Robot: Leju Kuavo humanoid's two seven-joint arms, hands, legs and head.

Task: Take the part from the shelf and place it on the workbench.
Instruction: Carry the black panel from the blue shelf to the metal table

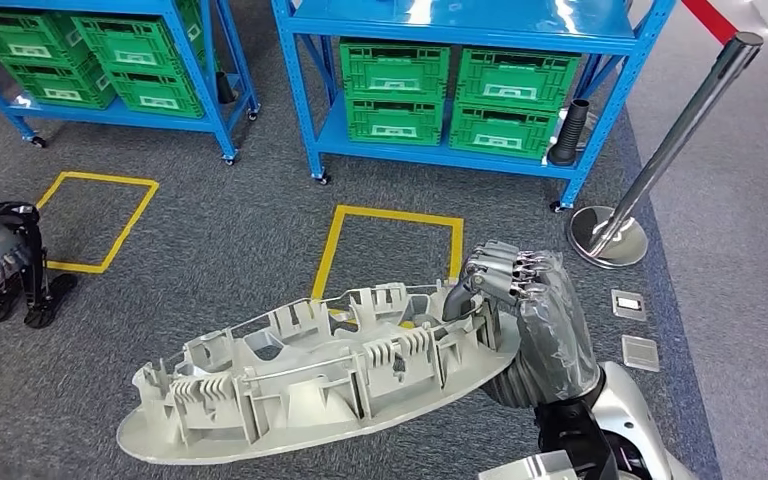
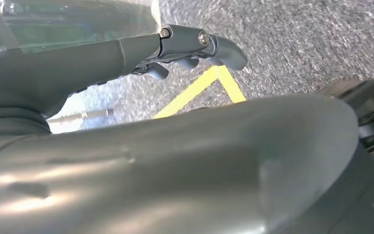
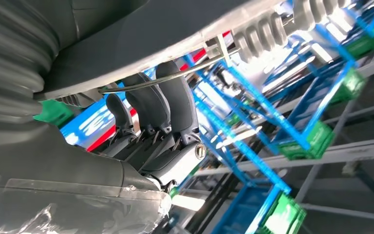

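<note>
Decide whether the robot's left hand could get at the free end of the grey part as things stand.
Probably yes. The left hand hangs empty, and bare carpet lies beside the grey part, whose other end the right hand holds.

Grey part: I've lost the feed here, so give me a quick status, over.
Right hand grips the grey part at its end. Left hand open and empty. Part carried flat above the carpet. Blue shelves ahead.
</note>
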